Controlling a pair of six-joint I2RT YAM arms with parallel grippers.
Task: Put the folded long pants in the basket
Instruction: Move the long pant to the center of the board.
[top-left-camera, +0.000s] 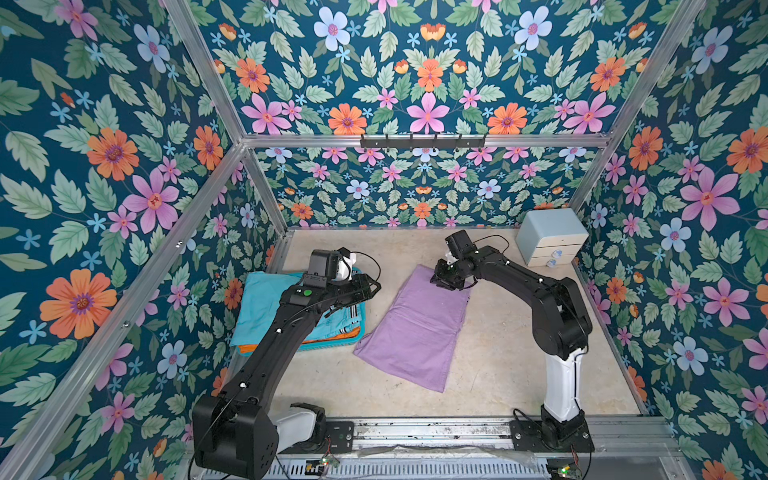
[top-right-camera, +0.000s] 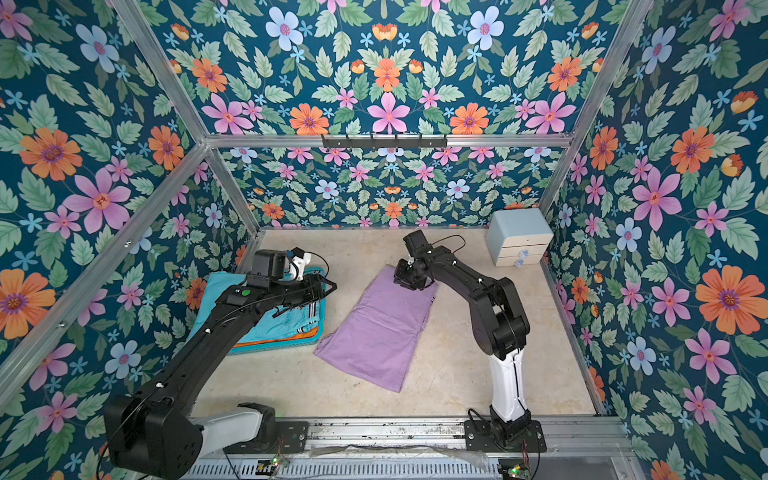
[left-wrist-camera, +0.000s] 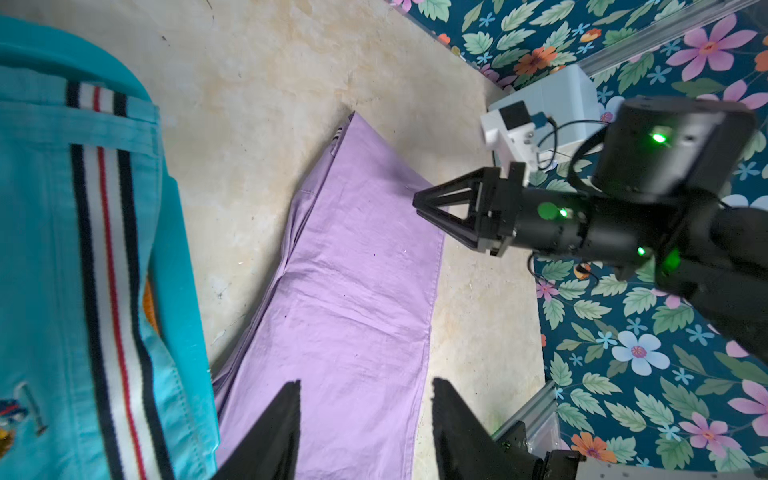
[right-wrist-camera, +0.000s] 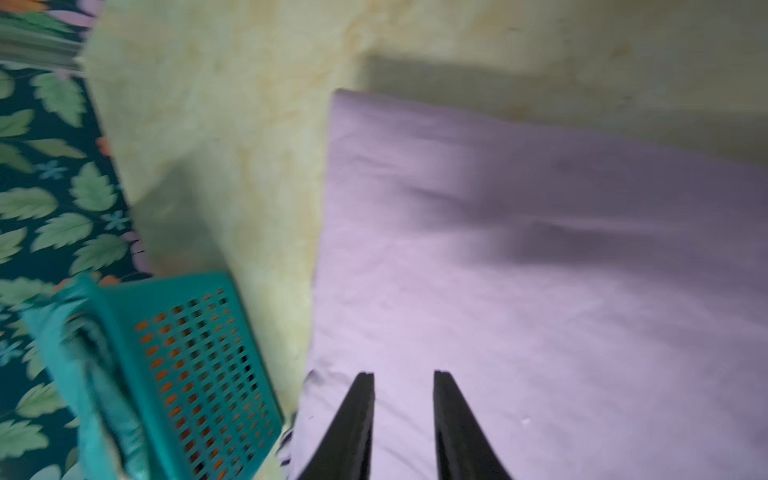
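A: On the table (top-left-camera: 498, 353), beside the basket (right-wrist-camera: 166, 284), are the lilac pants (top-left-camera: 415, 328) lying flat?
B: Yes. The turquoise pants (top-left-camera: 266, 299) top the basket's pile.
A: Grippers?
B: The left gripper (left-wrist-camera: 365, 382) is spread and empty. The right gripper (right-wrist-camera: 403, 372) is over the lilac's far end, slightly parted; the view is blurred, but it seems to pinch nothing.

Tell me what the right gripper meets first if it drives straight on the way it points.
The lilac pants: the right gripper points down at them, jaws slightly apart over the cloth near one end. Height above it is unclear.
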